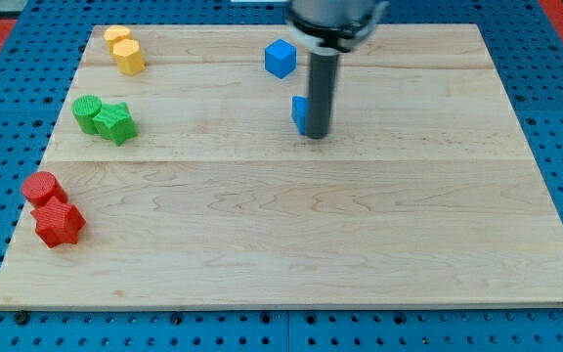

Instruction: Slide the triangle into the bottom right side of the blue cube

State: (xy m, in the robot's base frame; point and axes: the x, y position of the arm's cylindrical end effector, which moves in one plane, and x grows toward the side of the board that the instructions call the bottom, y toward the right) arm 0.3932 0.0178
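Note:
A blue cube [280, 58] sits near the view's top, a little left of centre. Below and slightly right of it lies a second blue block [300, 113], mostly hidden behind my rod, so its shape is hard to make out; it seems to be the triangle. My tip [318, 135] rests on the board right against that block's right side, at its lower edge. The gap between the two blue blocks is about half a block wide.
Two yellow blocks [125, 51] sit at the top left. A green cylinder [88, 111] and a green star [116, 123] lie below them. A red cylinder [41, 188] and a red star [59, 223] are at the left edge. The wooden board [360, 244] lies on a blue pegboard.

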